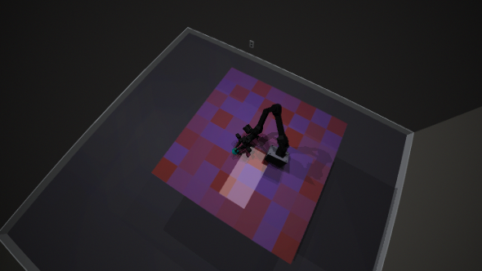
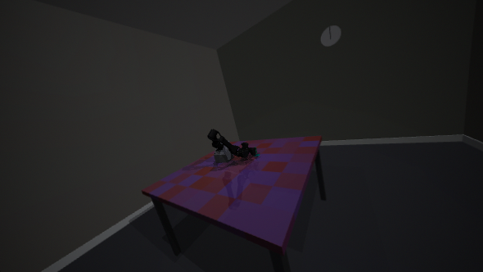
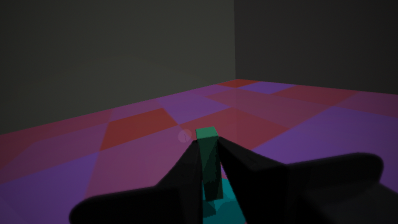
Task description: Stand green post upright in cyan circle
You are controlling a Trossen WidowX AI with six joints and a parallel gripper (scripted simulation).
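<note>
The square-sectioned green post (image 3: 210, 157) stands roughly upright, clamped between the gripper's (image 3: 212, 150) dark fingers; its foot seems to be over the flat cyan circle (image 3: 224, 205) directly beneath the gripper.

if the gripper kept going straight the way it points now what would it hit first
Probably nothing soon: the gripper, shut on the green post, points nearly level over the checkered table. The first thing in that line looks like the far wall, though depth is unclear.

A smooth, matt finish is seen on the green block-shaped post (image 3: 208, 160); the red-and-purple chequered bench (image 3: 150, 130) looks faintly glossy.
</note>
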